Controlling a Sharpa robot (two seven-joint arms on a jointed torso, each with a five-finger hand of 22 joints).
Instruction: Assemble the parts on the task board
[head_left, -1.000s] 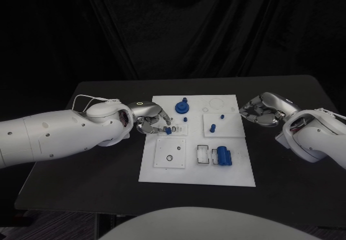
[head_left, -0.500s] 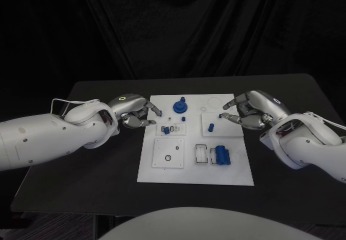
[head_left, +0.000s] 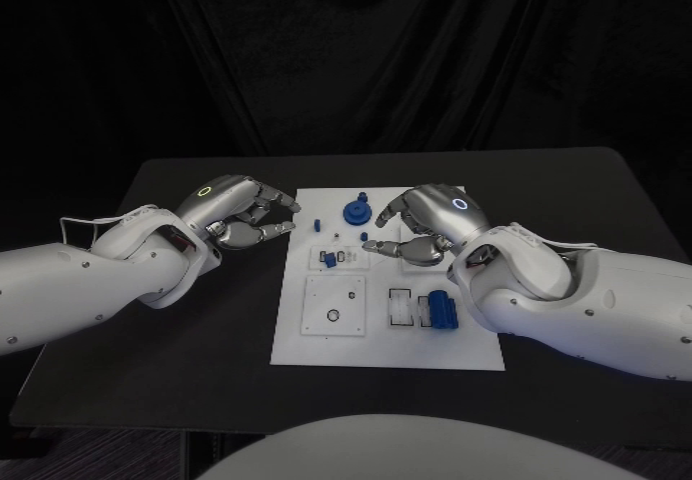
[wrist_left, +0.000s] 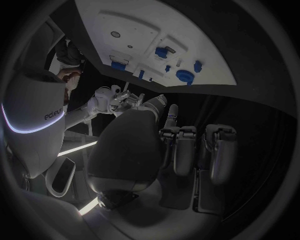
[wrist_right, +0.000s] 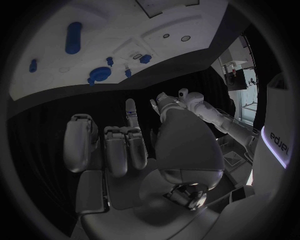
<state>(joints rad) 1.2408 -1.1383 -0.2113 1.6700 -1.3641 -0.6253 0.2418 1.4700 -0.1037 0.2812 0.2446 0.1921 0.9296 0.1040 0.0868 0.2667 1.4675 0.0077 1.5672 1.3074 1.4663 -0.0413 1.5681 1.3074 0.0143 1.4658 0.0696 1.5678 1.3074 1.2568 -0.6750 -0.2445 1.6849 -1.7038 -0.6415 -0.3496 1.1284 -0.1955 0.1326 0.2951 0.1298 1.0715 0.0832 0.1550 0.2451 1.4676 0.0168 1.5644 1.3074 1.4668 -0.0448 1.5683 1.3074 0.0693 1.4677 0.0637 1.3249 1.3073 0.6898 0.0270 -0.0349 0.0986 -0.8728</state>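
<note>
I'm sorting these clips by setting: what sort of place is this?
Probably a robotics lab test bench: a black table against dark drapes, a white task board with small blue parts, and a person nearby.

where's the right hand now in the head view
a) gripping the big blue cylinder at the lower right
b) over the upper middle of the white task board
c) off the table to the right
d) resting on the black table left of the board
b: the right hand hangs over the upper middle of the task board, beside the round blue part, holding nothing.
</note>
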